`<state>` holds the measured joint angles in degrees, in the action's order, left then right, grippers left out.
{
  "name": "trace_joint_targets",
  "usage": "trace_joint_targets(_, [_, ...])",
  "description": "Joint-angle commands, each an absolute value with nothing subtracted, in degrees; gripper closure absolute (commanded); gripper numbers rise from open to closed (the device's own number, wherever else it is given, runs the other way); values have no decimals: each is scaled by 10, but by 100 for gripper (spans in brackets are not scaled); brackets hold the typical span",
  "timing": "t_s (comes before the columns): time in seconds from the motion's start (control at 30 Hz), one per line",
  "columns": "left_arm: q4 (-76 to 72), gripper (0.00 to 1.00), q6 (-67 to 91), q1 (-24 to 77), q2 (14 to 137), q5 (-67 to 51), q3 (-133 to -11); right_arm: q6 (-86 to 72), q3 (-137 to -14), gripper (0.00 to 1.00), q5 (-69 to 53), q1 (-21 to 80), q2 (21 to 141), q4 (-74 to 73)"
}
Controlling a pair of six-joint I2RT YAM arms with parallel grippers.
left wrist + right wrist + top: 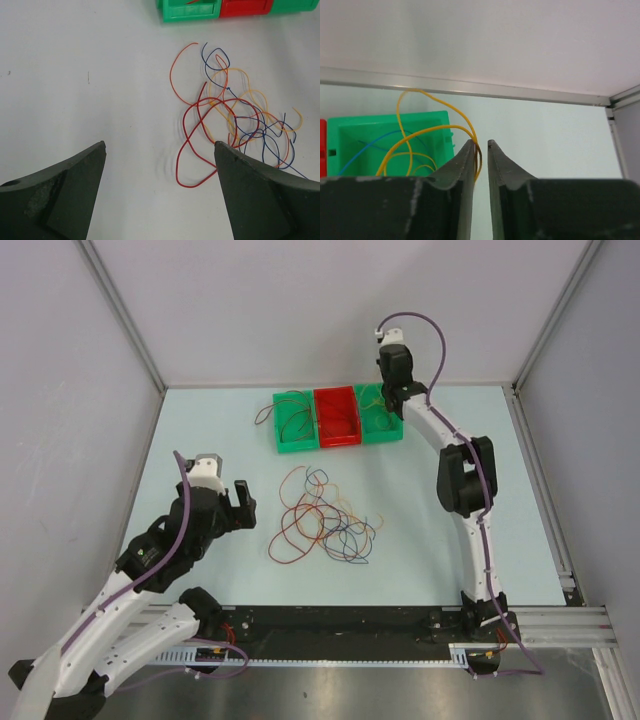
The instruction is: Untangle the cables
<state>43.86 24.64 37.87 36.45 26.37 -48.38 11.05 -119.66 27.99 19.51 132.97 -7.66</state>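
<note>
My left gripper [240, 502] [160, 145] hangs high over the worktop [200, 430], nearer to me than the red bin [337, 417] and well to its left, jaws spread wide with nothing between them. The loose cables [325, 525] [235, 120] lie in a tangle straight on the near side of the red bin, apart from it: red, orange, yellow and dark blue loops crossing one another, and the left gripper is not touching them. Against the red bin's left wall sits the left green bin [297, 423], with a brownish cable [268, 412] spilling over its outer edge. Against its right wall sits the right green bin [380, 412] [350, 125], which holds a blue cable [365, 147]. My right gripper [395, 390] [481, 145] hovers above that bin, jaws only a narrow slit apart. A yellow cable [420, 135] arcs up out of the bin into the slit, lying against one finger.
</note>
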Motion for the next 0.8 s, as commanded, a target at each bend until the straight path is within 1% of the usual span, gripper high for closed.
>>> trace_joint_targets(0.0, [427,6,254,375,361,265,-484,160,-1205,74,323,217,1341,-44])
trace_joint_targets(0.03, [428,6,254,374,360,265,-484,168,-1207,66,328,222,1341,-42])
trace_joint_targets(0.1, [428,6,254,375,359,265,-484,171,-1209,57,334,225,1339,-44])
trace_joint_targets(0.13, [428,6,254,374,358,265,-484,173,-1211,50,336,227,1339,-45])
trace_joint_targets(0.23, [426,6,254,375,355,265,-484,164,-1218,45,342,231,1333,-59])
trace_joint_targets(0.53, [425,6,254,374,346,261,-483,39,-1214,43,264,230,1283,-131])
trace_joint_targets(0.67, [424,6,253,375,340,258,-482,-31,-1209,43,190,219,1254,-177])
trace_joint_targets(0.77, [424,6,251,374,341,253,-481,-61,-1183,43,138,220,1217,-185])
